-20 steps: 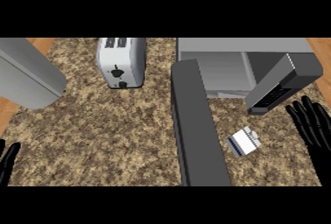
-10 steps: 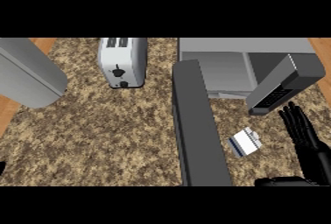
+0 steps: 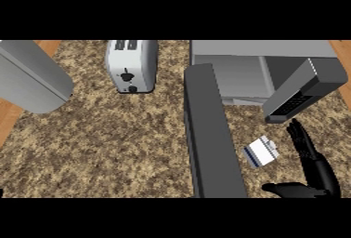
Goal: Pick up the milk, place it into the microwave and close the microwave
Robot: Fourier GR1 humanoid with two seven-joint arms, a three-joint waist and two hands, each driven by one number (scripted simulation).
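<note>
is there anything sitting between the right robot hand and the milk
Nothing visible. The right robot hand is open just right of the milk, with only bare counter between them.

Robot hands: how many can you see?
1. The right robot hand is at the lower right, open beside the milk carton. The left robot hand is out of view.

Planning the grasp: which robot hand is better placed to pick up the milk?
The right robot hand. It is open beside the milk, on the counter right of the open microwave door. The left hand is not in view.
</note>
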